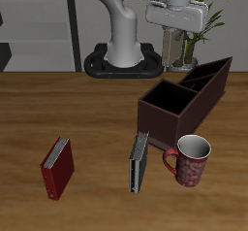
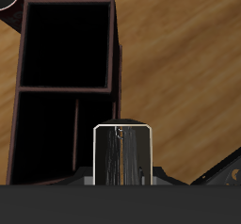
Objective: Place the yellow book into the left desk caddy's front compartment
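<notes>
My gripper (image 1: 174, 33) is high above the table's back, over the far end of the left desk caddy (image 1: 215, 83), a dark maroon-brown open-top box. It is shut on the yellow book (image 1: 175, 49), which hangs upright below the fingers. In the wrist view the book (image 2: 122, 154) shows edge-on, pale grey, above the caddy's narrow divided sections (image 2: 47, 134). The front compartment (image 1: 169, 101) is the large square dark section at the caddy's nearer end. It also shows in the wrist view (image 2: 70, 44), apart from the book. It holds nothing that I can see.
A red mug (image 1: 192, 160) stands just before the caddy's nearer end. A greyer, dark-edged slim book (image 1: 139, 162) lies beside the mug. A red book (image 1: 56, 167) lies farther off near the table's front edge. The robot base (image 1: 121, 60) and a plant (image 1: 199, 26) stand at the back.
</notes>
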Tool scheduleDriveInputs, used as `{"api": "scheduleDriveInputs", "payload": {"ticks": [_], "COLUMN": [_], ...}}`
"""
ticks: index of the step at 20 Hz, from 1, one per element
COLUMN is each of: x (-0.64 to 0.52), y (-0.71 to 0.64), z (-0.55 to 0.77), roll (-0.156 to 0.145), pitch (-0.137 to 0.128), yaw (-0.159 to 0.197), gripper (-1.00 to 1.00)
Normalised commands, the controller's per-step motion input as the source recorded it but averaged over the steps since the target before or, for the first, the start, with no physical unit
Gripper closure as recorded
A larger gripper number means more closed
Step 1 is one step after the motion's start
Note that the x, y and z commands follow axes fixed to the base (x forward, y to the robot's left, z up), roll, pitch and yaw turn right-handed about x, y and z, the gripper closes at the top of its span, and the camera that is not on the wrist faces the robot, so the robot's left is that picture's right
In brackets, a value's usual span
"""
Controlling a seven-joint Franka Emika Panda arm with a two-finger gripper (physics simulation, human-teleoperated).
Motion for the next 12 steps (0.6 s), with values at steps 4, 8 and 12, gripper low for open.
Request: {"api": "scheduleDriveInputs", "payload": {"ticks": [4,8,12], "x": [0.13,0.05,0.14], "y": [0.23,0.14,0.15], "z": [0.10,0.03,0.06], "roll": [0.041,0.023,0.025], "pitch": [-0.017,-0.007,-0.047], "yaw": [0.010,-0.002,0.029], "gripper": [1.00,1.00,1.00]}}
